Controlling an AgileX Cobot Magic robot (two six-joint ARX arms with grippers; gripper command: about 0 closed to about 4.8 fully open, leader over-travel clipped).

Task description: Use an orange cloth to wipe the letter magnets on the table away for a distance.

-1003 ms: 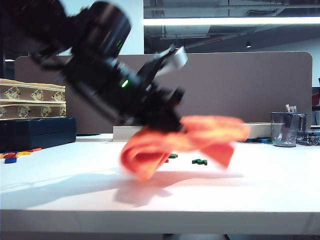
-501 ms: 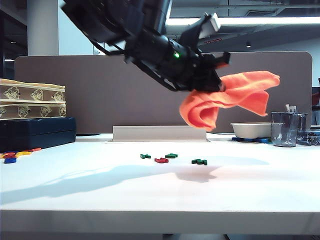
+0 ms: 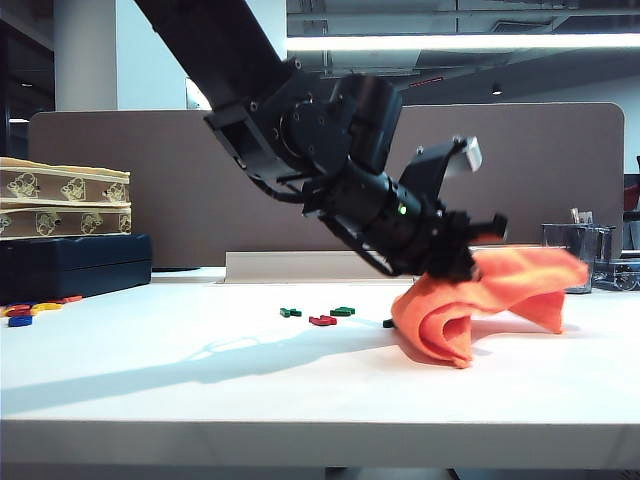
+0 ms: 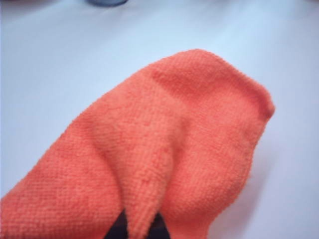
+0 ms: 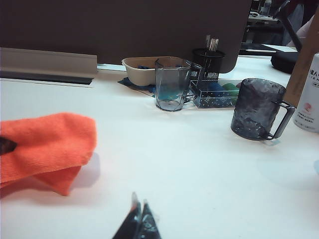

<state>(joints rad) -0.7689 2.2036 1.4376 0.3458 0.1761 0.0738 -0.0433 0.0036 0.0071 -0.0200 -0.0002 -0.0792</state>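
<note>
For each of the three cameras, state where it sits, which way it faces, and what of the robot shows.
Exterior view: low at the table's front edge, facing the partition; left arm and left gripper holding the orange cloth beside the letter magnets.
Left wrist view: looks down onto the cloth.
Right wrist view: low over the table; shut right gripper.
All three share the cloth.

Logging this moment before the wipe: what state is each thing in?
orange cloth: clamped in the left gripper, lower fold resting on the table.
left gripper: shut on the cloth, low over the table right of the magnets.
right gripper: jaws shut, empty, above bare table.
letter magnets: lying flat, apart from the cloth except one at its edge.
table: white top.
</note>
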